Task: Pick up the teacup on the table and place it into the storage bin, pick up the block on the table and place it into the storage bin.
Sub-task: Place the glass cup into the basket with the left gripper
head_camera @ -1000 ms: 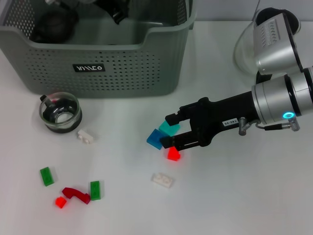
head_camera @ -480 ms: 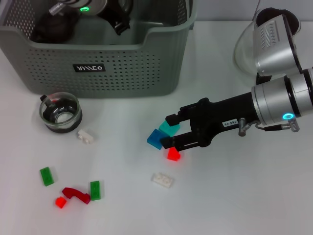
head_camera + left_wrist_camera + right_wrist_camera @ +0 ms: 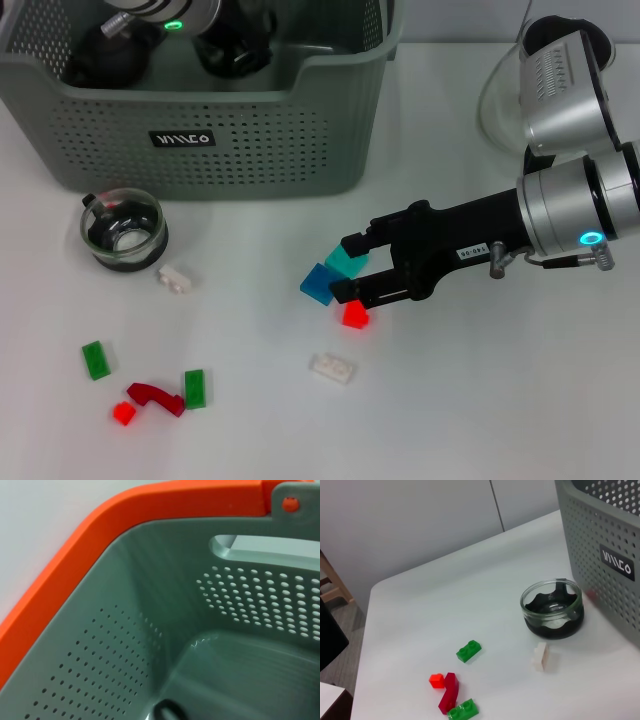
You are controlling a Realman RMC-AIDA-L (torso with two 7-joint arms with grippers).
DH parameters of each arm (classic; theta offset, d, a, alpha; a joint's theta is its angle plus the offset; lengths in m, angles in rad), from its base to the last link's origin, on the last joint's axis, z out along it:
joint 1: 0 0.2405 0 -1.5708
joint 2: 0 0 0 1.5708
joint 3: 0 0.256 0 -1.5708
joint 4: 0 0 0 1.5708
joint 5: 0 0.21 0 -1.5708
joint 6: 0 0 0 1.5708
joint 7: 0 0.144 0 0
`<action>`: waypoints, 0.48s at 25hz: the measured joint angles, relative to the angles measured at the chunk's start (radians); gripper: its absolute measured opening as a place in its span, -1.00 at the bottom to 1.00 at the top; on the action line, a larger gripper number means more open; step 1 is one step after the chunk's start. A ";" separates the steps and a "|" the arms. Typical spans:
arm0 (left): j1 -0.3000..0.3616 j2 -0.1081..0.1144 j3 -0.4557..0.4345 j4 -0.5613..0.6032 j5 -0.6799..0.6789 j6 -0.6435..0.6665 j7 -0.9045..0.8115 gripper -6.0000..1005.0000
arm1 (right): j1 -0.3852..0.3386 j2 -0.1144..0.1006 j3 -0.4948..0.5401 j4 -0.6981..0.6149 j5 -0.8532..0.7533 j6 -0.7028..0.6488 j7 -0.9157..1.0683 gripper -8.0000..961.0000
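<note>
The teacup (image 3: pixel 123 232), clear glass on a black base, stands on the table in front of the storage bin (image 3: pixel 200 140); the right wrist view shows the teacup (image 3: pixel 552 609) beside the storage bin (image 3: pixel 605 540) too. My right gripper (image 3: pixel 345 268) is open over a teal block (image 3: pixel 347 262) at mid-table, with a blue block (image 3: pixel 317 283) and a red block (image 3: pixel 354 316) touching or close by. My left gripper (image 3: pixel 232 48) is down inside the bin, near a dark round object (image 3: pixel 105 50). The left wrist view holds the bin's perforated inner wall (image 3: pixel 125 630).
Loose blocks lie on the table: white ones (image 3: pixel 176 279) (image 3: pixel 331 367), green ones (image 3: pixel 96 359) (image 3: pixel 194 388), a small red one (image 3: pixel 123 412) and a dark red curved piece (image 3: pixel 156 397). A clear glass jug (image 3: pixel 500 100) stands at the back right behind my right arm.
My left arm has shifted inside the bin, its dark end moving lower and to the left. The right gripper and the teal block have hardly moved.
</note>
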 joint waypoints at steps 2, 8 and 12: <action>0.004 0.000 -0.002 0.005 0.000 -0.005 -0.002 -0.42 | -0.001 0.000 0.000 0.000 0.000 0.000 0.001 0.43; 0.023 0.010 -0.007 0.059 0.000 0.003 -0.025 -0.03 | -0.002 0.000 0.001 0.000 0.000 0.000 0.001 0.43; 0.070 0.013 -0.012 0.221 0.000 0.071 -0.040 0.20 | -0.002 0.003 0.005 0.004 0.000 0.004 0.001 0.43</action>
